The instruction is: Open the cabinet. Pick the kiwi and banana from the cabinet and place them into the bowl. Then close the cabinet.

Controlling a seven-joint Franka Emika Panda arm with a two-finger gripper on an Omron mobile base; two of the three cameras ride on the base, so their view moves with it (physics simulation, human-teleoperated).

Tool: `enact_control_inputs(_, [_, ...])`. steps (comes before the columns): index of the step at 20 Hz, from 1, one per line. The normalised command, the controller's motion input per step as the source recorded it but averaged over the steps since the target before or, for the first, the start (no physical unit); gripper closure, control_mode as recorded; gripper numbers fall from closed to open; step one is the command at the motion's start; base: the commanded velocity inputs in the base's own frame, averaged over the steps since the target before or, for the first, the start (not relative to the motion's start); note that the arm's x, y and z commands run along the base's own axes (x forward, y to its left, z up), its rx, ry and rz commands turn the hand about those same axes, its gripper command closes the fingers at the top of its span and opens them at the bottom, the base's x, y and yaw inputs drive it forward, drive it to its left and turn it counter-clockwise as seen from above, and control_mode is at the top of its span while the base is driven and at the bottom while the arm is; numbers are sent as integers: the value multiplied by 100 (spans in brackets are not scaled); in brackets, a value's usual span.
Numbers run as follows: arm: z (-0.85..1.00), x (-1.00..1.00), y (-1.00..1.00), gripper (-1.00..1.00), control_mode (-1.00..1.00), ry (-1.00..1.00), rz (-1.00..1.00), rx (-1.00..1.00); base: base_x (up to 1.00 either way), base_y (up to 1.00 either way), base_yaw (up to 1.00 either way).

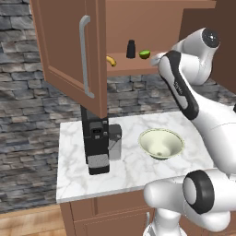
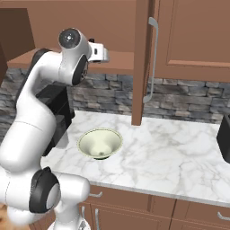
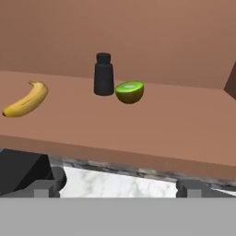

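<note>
With jaws standing apart, the gripper [image 3: 117, 186] is facing the cabinet [image 1: 69, 46] shelf, where the kiwi [image 3: 129, 91] is sitting mid-shelf just beside a black bottle [image 3: 103, 74] (likely toppling if clipped during reaching).

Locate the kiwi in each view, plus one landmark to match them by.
Left base view: kiwi on the open cabinet's shelf, upper middle, right of the black bottle.
Right base view: not in it; the arm blocks that part of the shelf.
Hand view: kiwi just above centre, beside the bottle's right.
Shared landmark: the shelf's front edge, with the bowl on the counter below it in both base views.
</note>
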Motion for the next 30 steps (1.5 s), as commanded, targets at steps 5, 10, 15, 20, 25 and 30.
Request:
enact_control_inputs(5, [0,39,0,-100,-100,0,2,0,0,0,0])
enact_control_inputs(10, [0,36,0,-100,-100,0,1,0,0,0,0])
enact_control_inputs(15, [0,40,0,-100,-100,2,1,0,0,0,0])
enact_control_inputs(20, [0,42,0,-100,-100,3,0,0,0,0,0])
enact_control_inputs(25, [0,40,0,-100,-100,4,0,0,0,0,0])
enact_control_inputs(30, [-11,40,0,-100,-100,6,0,0,0,0,0])
